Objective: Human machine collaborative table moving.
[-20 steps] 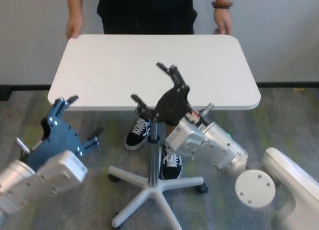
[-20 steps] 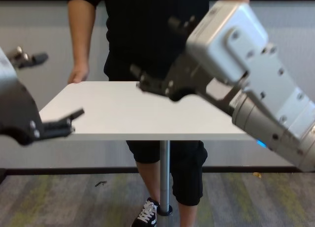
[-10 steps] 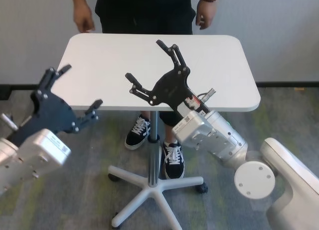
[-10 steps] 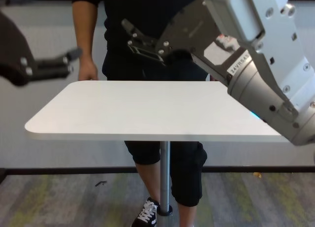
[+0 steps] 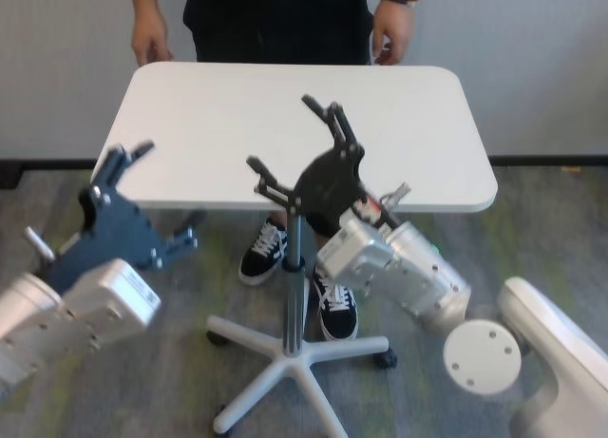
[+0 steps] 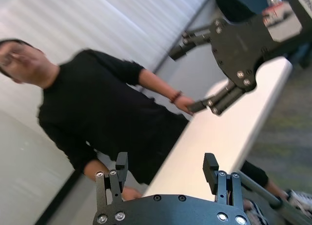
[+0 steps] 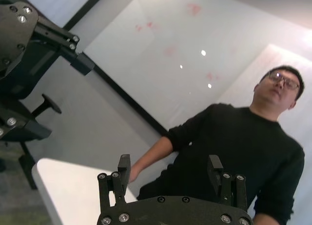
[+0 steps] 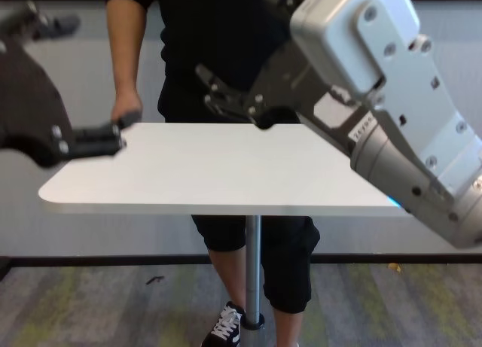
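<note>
On right arm casing (image 8: 361,125): unreadable label.

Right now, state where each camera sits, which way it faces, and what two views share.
Head: high, looking down on the table; left gripper and right gripper open.
Chest: lower, above the tabletop, facing the human; right forearm and left gripper show.
Left wrist: past its own fingers toward the human.
Right wrist: upward at the human's face.
Shared: both wrist views show the other arm's gripper.

human (image 5: 280,20) behind table (image 5: 228,124); grippers before
</note>
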`<act>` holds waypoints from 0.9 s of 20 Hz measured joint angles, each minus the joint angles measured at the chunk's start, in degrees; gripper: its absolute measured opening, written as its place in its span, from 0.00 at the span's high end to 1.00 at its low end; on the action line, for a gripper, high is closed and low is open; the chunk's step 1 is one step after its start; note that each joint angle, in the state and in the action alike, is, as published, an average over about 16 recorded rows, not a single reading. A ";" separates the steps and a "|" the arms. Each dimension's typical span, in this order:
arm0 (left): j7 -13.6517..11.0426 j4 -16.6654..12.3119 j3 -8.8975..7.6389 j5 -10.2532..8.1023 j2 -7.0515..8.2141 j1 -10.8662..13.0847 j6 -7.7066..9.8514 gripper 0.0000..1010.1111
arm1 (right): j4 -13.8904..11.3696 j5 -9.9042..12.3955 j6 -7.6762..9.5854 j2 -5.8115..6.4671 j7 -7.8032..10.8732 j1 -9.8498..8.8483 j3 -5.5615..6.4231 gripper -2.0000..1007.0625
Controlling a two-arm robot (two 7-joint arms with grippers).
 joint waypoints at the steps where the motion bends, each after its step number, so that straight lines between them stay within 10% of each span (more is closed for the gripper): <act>1: -0.23 0.24 0.06 0.22 -0.11 -0.03 0.14 0.01 | -0.13 -0.23 0.53 -0.05 0.10 -0.28 0.08 0.00; 18: -5.16 2.90 -0.56 -0.83 0.16 -0.50 -1.57 0.01 | -3.95 -3.15 11.61 -0.49 1.50 -4.42 0.93 0.00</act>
